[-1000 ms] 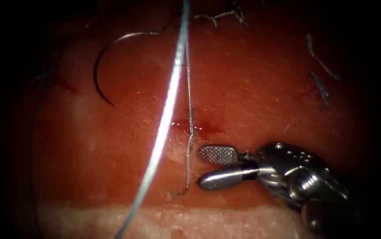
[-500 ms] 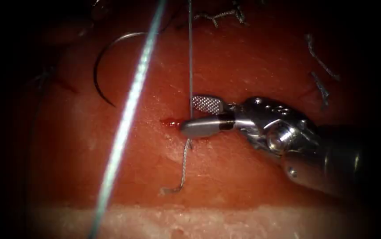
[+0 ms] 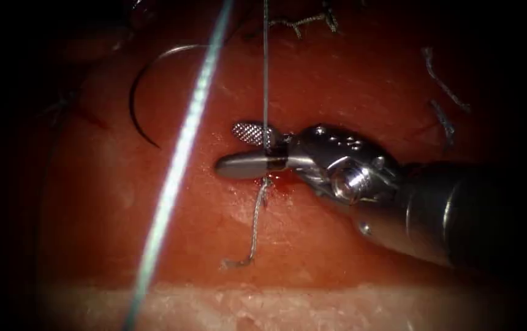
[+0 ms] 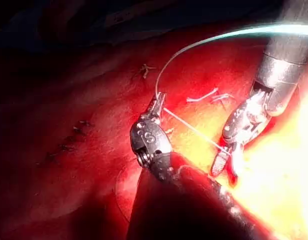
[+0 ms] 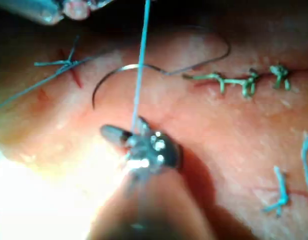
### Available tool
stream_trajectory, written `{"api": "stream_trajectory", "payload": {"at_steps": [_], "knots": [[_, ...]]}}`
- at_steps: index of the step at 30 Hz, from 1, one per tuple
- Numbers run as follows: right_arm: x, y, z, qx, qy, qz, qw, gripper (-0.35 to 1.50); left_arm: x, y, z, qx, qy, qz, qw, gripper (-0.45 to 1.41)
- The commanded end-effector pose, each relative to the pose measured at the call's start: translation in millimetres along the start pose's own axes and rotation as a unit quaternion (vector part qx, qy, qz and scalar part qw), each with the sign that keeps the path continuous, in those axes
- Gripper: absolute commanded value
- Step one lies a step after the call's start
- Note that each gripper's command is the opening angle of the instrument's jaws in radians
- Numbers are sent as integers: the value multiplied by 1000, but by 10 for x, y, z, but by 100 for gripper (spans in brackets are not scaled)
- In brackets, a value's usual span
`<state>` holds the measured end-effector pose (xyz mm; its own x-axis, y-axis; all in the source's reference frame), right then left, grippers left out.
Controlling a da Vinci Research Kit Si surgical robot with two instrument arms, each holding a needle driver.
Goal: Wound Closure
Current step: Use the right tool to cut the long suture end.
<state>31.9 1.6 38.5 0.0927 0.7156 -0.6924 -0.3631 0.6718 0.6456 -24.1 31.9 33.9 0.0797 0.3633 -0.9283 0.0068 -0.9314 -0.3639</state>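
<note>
A hard pool of light falls on the middle of the scene, and all around it the surroundings sink into darkness.

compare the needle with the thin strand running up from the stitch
The needle is a dark curve; the thin strand is pale and straight. The needle lies loose on the tissue left of the cut, in neither tool, apparently not piercing it; the strand is taut and passes between the right tool's open jaws, which grip nothing, and in the left wrist view reaches the left tool. Both are slender.
</note>
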Motion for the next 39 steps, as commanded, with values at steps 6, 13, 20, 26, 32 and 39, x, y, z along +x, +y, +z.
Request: {"api": "stream_trajectory", "payload": {"at_steps": [6, 13, 20, 26, 32, 39], "knots": [[-2, -9, 18, 10, 1, -3, 1000, 146, -4, -6, 7, -1, 0, 3, 1000, -45], [-6, -11, 25, 15, 1, -5, 1000, 140, -2, -4, 9, -1, 1, 2, 1000, -45], [-6, -9, 19, 45, 15, -9, 999, -35, -1, -2, 11, -2, 1, 2, 1000, -45], [-5, -6, 19, 48, 31, -7, 998, -35, -1, 0, 12, -2, 1, 2, 1000, -45], [-12, -8, 17, 62, 23, -32, 997, -35, 1, -1, 12, -2, 2, 1, 1000, -45], [-19, -5, 14, 70, 15, -42, 997, -35, 8, -4, 7, -5, 4, 3, 1000, -45]]}}
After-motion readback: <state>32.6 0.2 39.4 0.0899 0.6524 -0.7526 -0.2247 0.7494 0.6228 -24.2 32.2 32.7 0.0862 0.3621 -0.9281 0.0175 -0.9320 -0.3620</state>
